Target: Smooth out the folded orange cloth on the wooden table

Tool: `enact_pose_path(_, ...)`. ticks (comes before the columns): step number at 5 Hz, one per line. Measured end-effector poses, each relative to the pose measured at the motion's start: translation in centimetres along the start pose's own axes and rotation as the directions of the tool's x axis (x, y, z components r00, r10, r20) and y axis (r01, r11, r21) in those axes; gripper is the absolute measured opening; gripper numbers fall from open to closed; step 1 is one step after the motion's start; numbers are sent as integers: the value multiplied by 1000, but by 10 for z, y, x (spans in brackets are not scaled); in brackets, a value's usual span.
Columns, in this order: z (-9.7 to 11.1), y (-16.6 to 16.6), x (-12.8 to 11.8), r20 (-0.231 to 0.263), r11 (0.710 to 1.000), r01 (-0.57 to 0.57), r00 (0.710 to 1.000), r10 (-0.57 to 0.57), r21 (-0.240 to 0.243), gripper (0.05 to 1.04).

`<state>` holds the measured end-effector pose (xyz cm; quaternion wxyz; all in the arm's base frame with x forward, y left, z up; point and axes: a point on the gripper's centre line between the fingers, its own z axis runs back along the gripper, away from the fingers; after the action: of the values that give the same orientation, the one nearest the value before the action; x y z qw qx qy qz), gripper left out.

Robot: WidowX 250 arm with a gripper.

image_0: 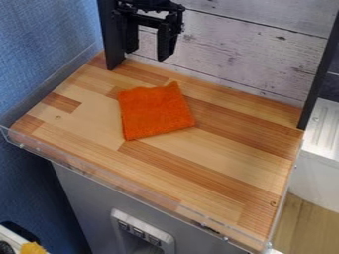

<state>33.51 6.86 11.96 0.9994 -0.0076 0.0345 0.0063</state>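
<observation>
Expect limp, light handling from the square orange fabric cloth [155, 112]; pinch an edge. See the black two-finger gripper [148, 52] open, empty.

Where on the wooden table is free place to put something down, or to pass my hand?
The widest bare patch of the table runs from the cloth to the front and right edges. A smaller one lies between cloth and left edge. The back left is more crowded: the open gripper hangs beside the black post.
</observation>
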Motion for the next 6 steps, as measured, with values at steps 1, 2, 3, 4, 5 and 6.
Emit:
enact_pose_path(1,-4,-1,1,9,999,-48,999,48,0,999)
enact_pose_path(2,-11,-5,2,18,992,-127,992,127,0,995)
enact_pose_path(3,-16,-6,3,35,977,-215,976,215,0,958)
enact_pose_path(4,-25,-5,4,61,953,-302,952,301,-5,680)
enact_pose_path(5,-33,-5,6,88,927,-374,924,373,-13,376)
enact_pose_path(6,-44,-9,9,119,903,-429,896,428,-19,159)
